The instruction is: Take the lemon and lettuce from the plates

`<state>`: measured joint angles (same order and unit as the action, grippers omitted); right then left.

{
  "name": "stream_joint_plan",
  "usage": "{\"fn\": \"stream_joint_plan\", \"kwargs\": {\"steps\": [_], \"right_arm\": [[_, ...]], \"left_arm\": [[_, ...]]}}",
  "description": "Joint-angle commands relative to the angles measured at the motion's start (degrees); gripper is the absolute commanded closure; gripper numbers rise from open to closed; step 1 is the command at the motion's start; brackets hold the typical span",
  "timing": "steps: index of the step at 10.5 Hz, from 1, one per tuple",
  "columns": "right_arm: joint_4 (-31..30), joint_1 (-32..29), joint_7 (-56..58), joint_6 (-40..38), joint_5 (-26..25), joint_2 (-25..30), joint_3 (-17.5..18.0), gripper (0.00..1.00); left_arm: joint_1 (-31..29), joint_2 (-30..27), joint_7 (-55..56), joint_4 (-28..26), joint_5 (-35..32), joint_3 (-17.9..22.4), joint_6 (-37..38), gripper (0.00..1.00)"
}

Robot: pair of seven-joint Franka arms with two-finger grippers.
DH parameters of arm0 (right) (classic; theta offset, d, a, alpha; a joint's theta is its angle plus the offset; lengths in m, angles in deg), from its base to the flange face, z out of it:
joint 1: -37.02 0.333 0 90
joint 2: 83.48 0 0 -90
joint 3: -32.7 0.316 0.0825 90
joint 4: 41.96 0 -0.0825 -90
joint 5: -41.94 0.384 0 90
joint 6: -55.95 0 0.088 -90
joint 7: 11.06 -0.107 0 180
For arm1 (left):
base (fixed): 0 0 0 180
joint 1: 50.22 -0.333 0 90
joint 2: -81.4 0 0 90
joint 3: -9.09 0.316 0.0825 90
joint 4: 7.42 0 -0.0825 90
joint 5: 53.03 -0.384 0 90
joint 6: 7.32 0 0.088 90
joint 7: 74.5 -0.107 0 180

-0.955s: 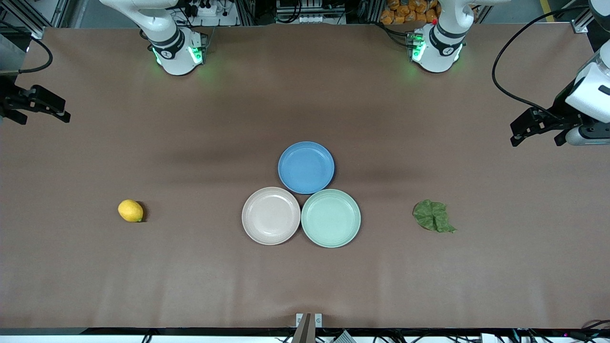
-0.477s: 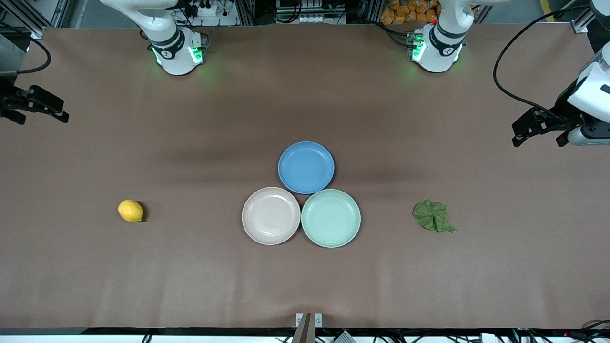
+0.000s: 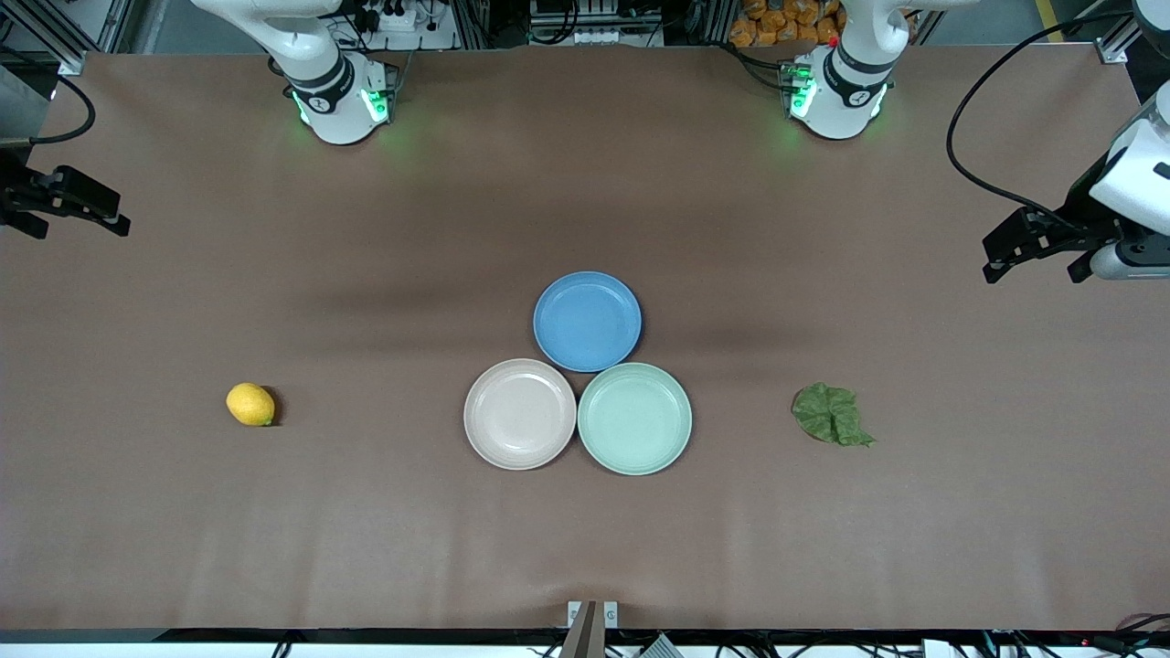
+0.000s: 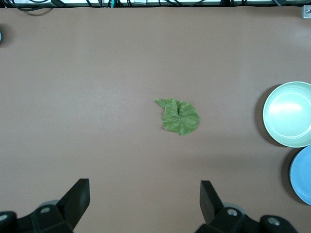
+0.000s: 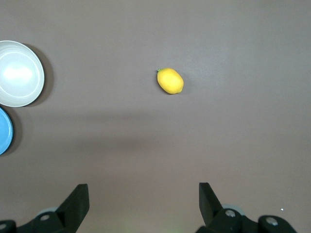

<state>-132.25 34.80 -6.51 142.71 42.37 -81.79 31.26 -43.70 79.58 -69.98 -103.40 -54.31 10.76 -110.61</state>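
Note:
The yellow lemon [image 3: 249, 404] lies on the bare table toward the right arm's end, not on a plate; it also shows in the right wrist view [image 5: 170, 80]. The dark green lettuce [image 3: 831, 415] lies on the bare table toward the left arm's end, and shows in the left wrist view [image 4: 180, 116]. The beige plate [image 3: 519, 414] and the mint plate [image 3: 634, 419] sit side by side mid-table, both empty. My right gripper [image 3: 73, 203] hangs open and empty at the table's edge. My left gripper [image 3: 1033, 245] hangs open and empty at the other edge.
An empty blue plate [image 3: 587, 321] touches the other two plates, farther from the front camera. The arms' bases [image 3: 340, 96] stand along the table's back edge.
Both grippers have hardly moved. The lemon, lettuce and plates have not moved.

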Motion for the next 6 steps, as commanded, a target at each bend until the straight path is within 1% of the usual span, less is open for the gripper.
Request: {"fn": "stream_joint_plan", "kwargs": {"steps": [1,6], "right_arm": [[-1.91,-0.33,-0.42,0.78,-0.69,1.82,0.38,0.00],[-2.26,-0.24,-0.42,3.59,-0.69,1.91,0.47,0.00]], "left_arm": [[-0.55,0.15,-1.09,1.05,-0.83,-0.54,0.03,0.00],[-0.55,0.07,-1.18,1.06,-0.92,-0.45,0.11,0.00]]}}
